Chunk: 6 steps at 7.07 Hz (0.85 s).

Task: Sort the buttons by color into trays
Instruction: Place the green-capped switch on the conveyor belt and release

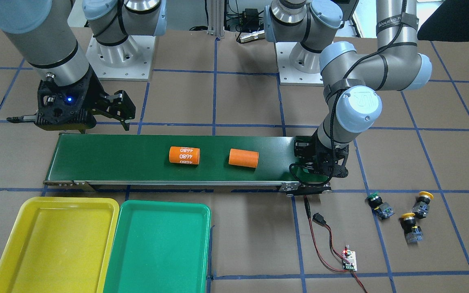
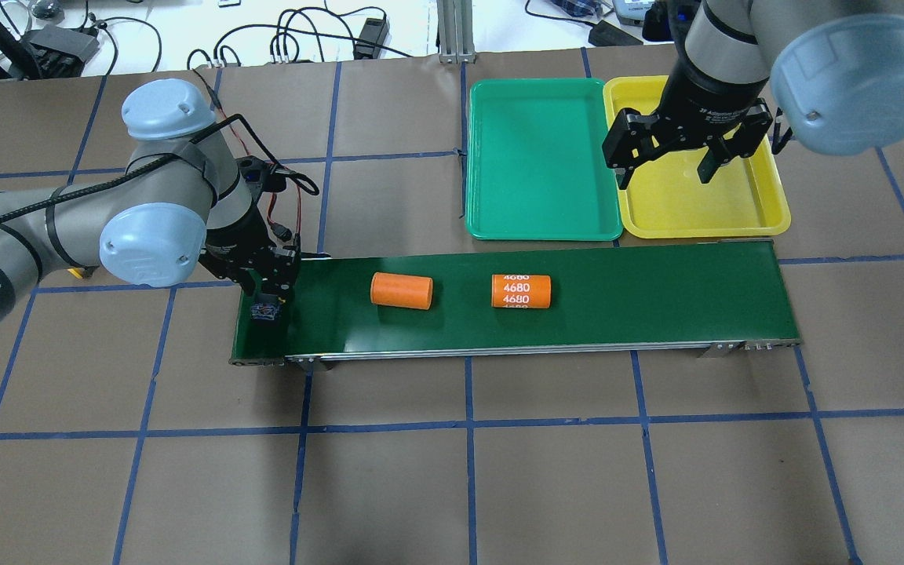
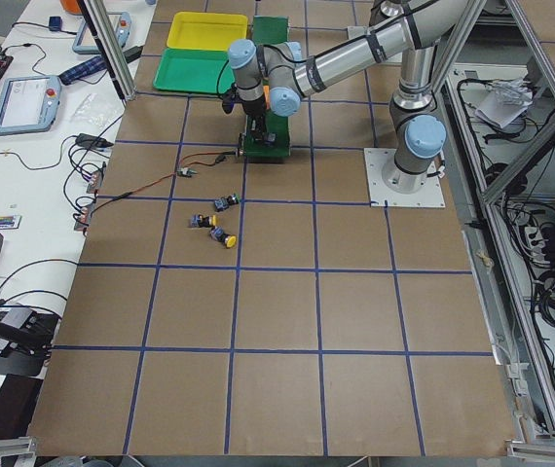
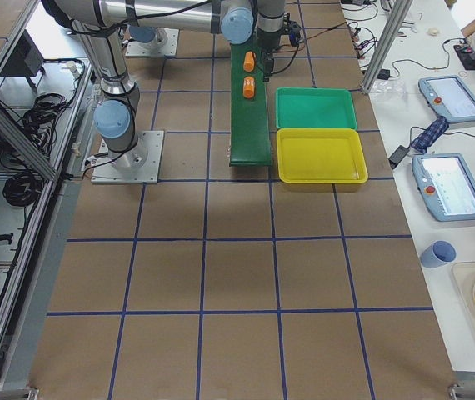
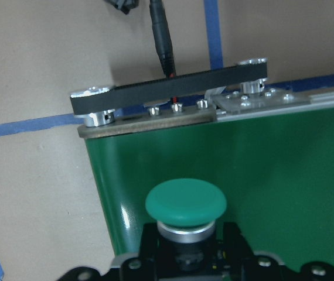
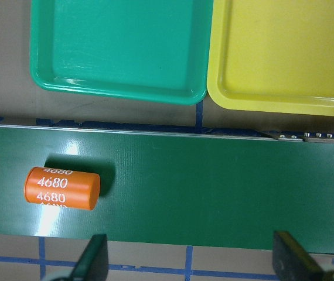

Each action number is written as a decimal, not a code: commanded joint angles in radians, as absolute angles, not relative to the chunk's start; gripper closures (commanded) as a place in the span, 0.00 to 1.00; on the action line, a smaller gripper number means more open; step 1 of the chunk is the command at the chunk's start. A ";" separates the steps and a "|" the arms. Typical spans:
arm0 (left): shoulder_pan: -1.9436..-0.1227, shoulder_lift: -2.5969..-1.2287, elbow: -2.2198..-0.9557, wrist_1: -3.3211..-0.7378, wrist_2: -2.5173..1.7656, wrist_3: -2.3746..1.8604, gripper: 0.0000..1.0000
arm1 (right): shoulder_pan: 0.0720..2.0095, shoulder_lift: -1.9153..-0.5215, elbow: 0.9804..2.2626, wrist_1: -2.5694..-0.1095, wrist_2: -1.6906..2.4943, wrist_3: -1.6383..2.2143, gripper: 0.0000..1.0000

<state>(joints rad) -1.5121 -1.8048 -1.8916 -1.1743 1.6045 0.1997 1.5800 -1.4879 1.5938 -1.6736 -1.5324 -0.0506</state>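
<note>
Left gripper (image 2: pixel 267 297): opening around green button (image 5: pixel 185 204), low over belt (image 1: pixel 136 158) end. Right gripper (image 2: pixel 665 165): fingers wide apart, gripping nothing, hanging above opposite belt end near trays. Yellow tray (image 1: pixel 55 244), green tray (image 1: pixel 157 248): side by side, just beside belt. Second green button (image 1: pixel 375 199), two yellow buttons (image 1: pixel 425 196) (image 1: pixel 407 215): on table past left-arm belt end, close together. Two orange cylinders (image 1: pixel 184 155) (image 1: pixel 243 158): lying mid-belt, apart.

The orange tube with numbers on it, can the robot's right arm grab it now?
Probably yes. The right gripper is open and empty above the belt's end, and nothing lies between it and the tube.
</note>
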 commanded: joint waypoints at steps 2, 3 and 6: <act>-1.513 -1.769 -1.870 -1.178 1.597 0.192 0.00 | 1.580 -1.488 1.594 -1.674 -1.532 -0.051 0.00; -1.488 -1.752 -1.832 -1.180 1.606 0.192 0.00 | 1.580 -1.488 1.594 -1.674 -1.532 -0.051 0.00; -1.266 -1.821 -1.741 -1.171 1.597 0.253 0.00 | 1.580 -1.488 1.594 -1.674 -1.532 -0.051 0.00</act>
<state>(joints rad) -1.3472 -1.7916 -1.7624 -1.1792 1.6039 0.2200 1.5800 -1.4879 1.5938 -1.6735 -1.5324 -0.0506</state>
